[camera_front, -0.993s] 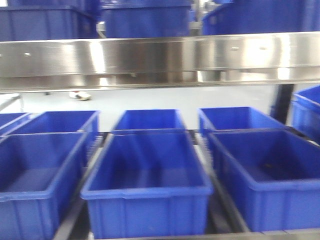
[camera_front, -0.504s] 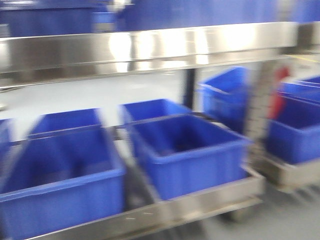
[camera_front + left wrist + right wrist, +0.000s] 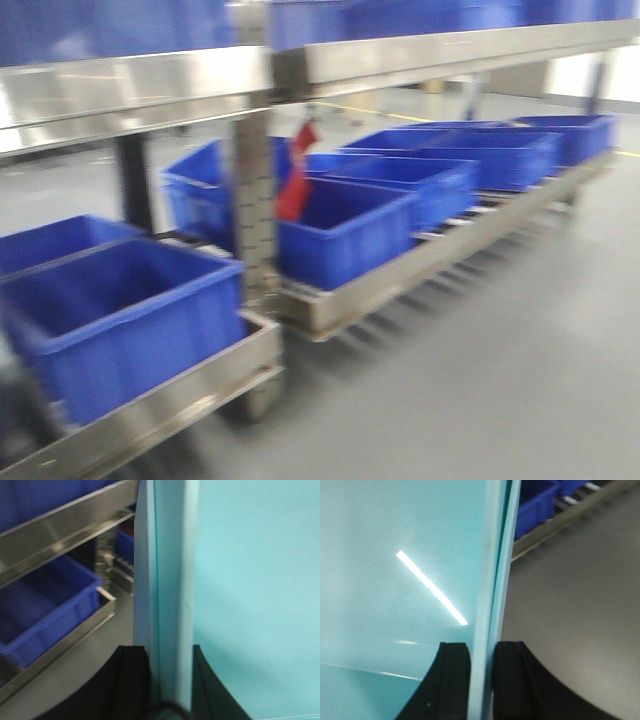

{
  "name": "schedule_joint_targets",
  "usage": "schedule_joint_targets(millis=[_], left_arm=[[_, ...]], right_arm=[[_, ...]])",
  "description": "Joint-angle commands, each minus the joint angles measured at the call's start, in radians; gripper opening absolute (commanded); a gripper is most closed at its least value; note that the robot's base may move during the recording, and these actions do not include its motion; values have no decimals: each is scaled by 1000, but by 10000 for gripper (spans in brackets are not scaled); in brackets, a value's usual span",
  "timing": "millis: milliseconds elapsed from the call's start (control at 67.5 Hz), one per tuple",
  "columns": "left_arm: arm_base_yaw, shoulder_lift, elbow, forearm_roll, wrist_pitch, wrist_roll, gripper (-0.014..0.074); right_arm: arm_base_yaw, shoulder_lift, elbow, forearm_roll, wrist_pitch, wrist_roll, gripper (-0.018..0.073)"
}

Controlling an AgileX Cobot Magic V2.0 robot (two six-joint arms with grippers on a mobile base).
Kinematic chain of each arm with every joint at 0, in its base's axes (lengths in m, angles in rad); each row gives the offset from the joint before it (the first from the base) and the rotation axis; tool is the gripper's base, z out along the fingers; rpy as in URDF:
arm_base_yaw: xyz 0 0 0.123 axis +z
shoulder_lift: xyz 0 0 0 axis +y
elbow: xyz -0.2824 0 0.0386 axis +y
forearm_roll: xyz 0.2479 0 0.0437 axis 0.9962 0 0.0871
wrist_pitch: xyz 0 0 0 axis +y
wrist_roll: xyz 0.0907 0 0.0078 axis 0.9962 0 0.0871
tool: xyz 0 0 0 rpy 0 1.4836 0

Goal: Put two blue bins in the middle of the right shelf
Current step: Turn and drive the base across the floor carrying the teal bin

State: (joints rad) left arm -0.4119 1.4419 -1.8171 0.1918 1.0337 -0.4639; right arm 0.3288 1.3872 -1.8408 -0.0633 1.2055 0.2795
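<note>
The left tool (image 3: 171, 655) is clamped on the upright wall of a pale blue bin (image 3: 250, 580), and the right tool (image 3: 482, 650) pinches such a wall too. The bin hangs above the floor (image 3: 570, 605), beside a steel shelf (image 3: 60, 525) holding dark blue tubs (image 3: 45, 600). I cannot tell whether it is one bin or two.

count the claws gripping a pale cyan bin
2. The left claw clamps a pale cyan bin rim in its wrist view; the right claw clamps a cyan rim in its own. Same bin? Cannot tell.
</note>
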Motion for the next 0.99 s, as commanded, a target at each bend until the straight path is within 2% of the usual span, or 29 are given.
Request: schedule_joint_targets(millis=[0,978], left_arm=[[-1,-10,-16,1,-112,-7,-111],[-1,-10,-16,1,-112,-7,-111]], right_arm=[[4,-21,-16,47,-76,-10,-167],[4,-21,-16,47,-76,-10,-167]])
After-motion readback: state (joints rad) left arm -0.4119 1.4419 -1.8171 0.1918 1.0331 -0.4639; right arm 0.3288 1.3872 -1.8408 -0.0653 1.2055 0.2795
